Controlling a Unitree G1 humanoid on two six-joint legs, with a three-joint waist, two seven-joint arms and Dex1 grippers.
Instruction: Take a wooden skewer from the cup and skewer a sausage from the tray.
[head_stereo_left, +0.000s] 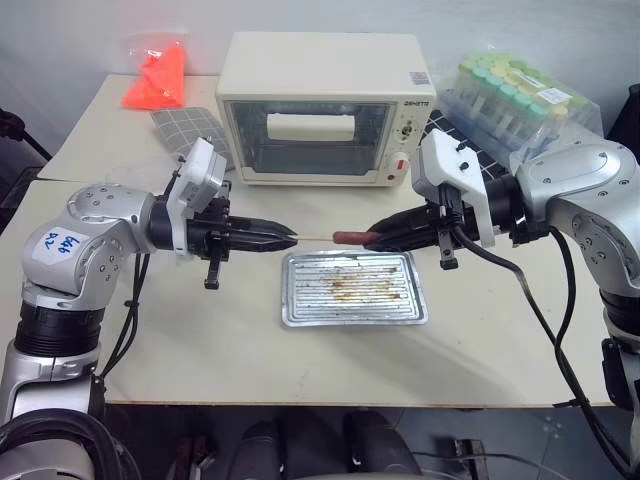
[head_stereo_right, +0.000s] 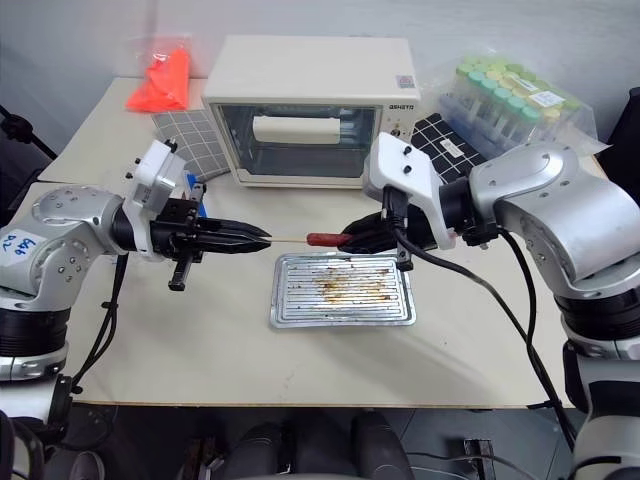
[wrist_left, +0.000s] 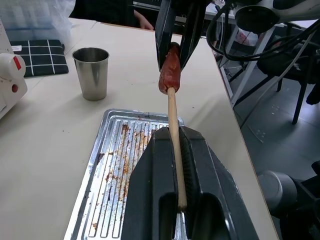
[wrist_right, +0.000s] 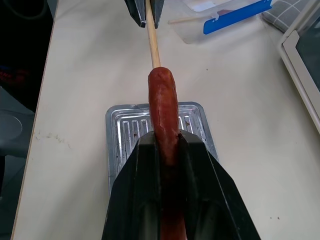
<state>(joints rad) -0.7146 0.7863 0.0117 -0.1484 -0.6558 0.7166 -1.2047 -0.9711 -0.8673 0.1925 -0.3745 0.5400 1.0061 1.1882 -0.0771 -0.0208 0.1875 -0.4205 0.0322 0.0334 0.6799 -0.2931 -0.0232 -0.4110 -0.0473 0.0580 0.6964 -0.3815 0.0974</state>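
Both grippers faced each other above the tray: my left gripper was clamped tight on the wooden skewer, and my right gripper was pinched on the sausage, its fingers closed around the rear half so the front end stuck out toward the stick. The skewer lay level between the two hands, its tip meeting the near end of the sausage; from the left wrist view it looked as though the point had just entered the meat, though I could not tell how deep. I judged the piercing step was in hand, with the pick-ups from cup and tray already done. The tray sat bare on the table directly below the pair, stained brown along its ridges, and the cup stood just beyond it on the right gripper's side, near the toaster oven. Next, I reckoned, I needed to press the two hands together along the stick's own line, keeping it centred on the sausage so the point would not break out of the curved side, and holding the sausage firmly enough to resist the push without squashing it.
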